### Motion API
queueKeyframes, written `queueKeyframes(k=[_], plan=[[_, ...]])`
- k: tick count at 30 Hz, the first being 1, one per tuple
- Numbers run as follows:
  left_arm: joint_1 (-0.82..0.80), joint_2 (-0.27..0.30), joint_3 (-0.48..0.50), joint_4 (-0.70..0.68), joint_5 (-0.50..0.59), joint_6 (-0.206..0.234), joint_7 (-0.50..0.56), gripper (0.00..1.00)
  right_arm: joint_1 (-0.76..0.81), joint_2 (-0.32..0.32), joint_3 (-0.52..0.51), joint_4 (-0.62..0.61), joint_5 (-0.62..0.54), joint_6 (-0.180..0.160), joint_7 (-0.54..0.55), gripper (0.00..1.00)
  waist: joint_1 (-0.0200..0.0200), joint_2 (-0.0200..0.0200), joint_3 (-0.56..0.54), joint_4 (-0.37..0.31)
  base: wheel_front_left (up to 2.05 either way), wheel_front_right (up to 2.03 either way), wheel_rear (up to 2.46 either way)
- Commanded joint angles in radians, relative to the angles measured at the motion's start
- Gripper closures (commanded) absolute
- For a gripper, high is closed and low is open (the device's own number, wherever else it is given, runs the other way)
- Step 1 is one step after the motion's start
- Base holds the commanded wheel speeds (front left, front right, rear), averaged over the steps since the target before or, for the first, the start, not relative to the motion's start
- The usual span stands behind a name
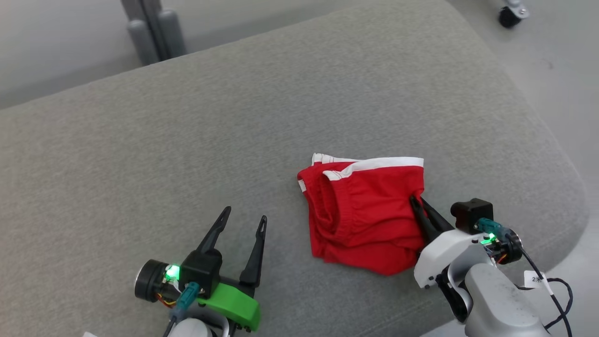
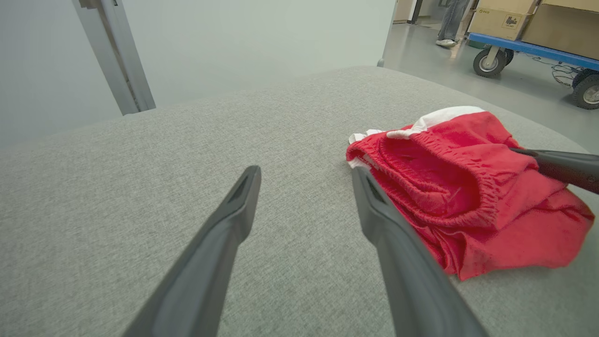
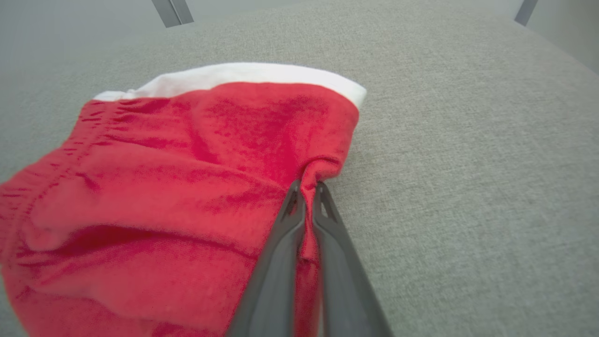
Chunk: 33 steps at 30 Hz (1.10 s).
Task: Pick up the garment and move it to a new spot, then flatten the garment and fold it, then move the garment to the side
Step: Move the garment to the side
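Observation:
The garment (image 1: 362, 210) is a pair of red shorts with white trim, lying folded on the grey cushion (image 1: 187, 140) right of centre. My right gripper (image 1: 416, 201) is shut on the garment's right edge. In the right wrist view its fingers (image 3: 292, 220) pinch a fold of the red cloth (image 3: 187, 164). My left gripper (image 1: 245, 215) hovers open to the left of the garment, nothing between its fingers. In the left wrist view the left gripper (image 2: 304, 175) points past the garment (image 2: 458, 187), whose near edge lies beside the right finger (image 2: 374, 210).
The cushion's rounded edge (image 1: 566, 187) drops off close to my right arm. Grey posts (image 1: 152, 28) stand behind the cushion. A blue cart (image 2: 533, 47) with cardboard boxes and a person's feet (image 2: 447, 40) are on the floor beyond.

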<state>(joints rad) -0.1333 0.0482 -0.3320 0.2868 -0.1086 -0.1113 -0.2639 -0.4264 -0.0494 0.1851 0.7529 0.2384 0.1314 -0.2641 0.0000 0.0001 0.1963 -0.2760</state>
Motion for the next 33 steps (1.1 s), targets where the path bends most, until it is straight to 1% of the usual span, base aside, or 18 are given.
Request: queueKeyframes(k=[1, 4, 8, 14, 18, 22, 27, 29, 33], plan=[[-0.01, 0.006, -0.003, 0.002, 0.007, -0.003, -0.001, 0.0, 0.015, -0.003, 0.006, -0.008, 0.006, -0.001, 0.0, 1.0, 0.0, -0.0001, -0.028, -0.181, 0.0, 0.0, 0.0], [-0.009, 0.006, -0.008, 0.004, 0.011, -0.004, -0.001, 0.0, 0.012, -0.003, 0.014, -0.019, 0.009, -0.001, 0.0, 1.0, 0.0, -0.0001, -0.012, -0.197, 0.0, 0.0, 0.0], [-0.015, 0.006, -0.005, 0.007, 0.025, -0.008, -0.001, 0.0, -0.016, -0.003, 0.022, -0.028, -0.01, -0.001, 0.0, 1.0, 0.0, -0.0001, 0.015, -0.188, 0.0, 0.0, 0.0], [-0.038, 0.029, -0.001, 0.009, 0.044, -0.014, -0.001, 0.0, -0.125, -0.003, 0.015, -0.006, -0.098, -0.002, 0.0, 1.0, 0.0, -0.0001, 0.079, -0.138, 0.0, 0.0, 0.0], [-0.072, 0.055, 0.001, -0.009, 0.051, -0.018, -0.001, 0.0, -0.245, -0.003, -0.037, 0.04, -0.193, -0.002, 0.0, 1.0, 0.0, -0.0001, 0.142, -0.088, 0.0, 0.0, 0.0], [-0.101, 0.078, -0.001, -0.026, 0.051, -0.019, -0.001, 0.0, -0.363, -0.011, -0.158, 0.116, -0.332, -0.002, 0.0, 1.0, 0.0, -0.0001, 0.194, -0.045, 0.0, 0.0, 0.0], [-0.135, 0.087, -0.016, -0.046, 0.045, -0.02, -0.001, 0.0, -0.46, -0.09, -0.362, 0.194, -0.506, -0.002, 0.007, 1.0, 0.0, -0.0001, 0.229, 0.009, 0.0, 0.0, 0.0], [-0.145, 0.089, -0.018, -0.049, 0.041, -0.02, -0.001, 0.0, -0.478, -0.12, -0.437, 0.205, -0.573, -0.002, 0.017, 1.0, 0.0, -0.0001, 0.237, 0.024, 0.0, 0.0, 0.0], [-0.159, 0.093, -0.016, -0.055, 0.036, -0.021, -0.001, 0.0, -0.492, -0.157, -0.576, 0.197, -0.683, -0.002, 0.032, 1.0, 0.0, -0.0001, 0.251, 0.043, 0.0, 0.0, 0.0]])
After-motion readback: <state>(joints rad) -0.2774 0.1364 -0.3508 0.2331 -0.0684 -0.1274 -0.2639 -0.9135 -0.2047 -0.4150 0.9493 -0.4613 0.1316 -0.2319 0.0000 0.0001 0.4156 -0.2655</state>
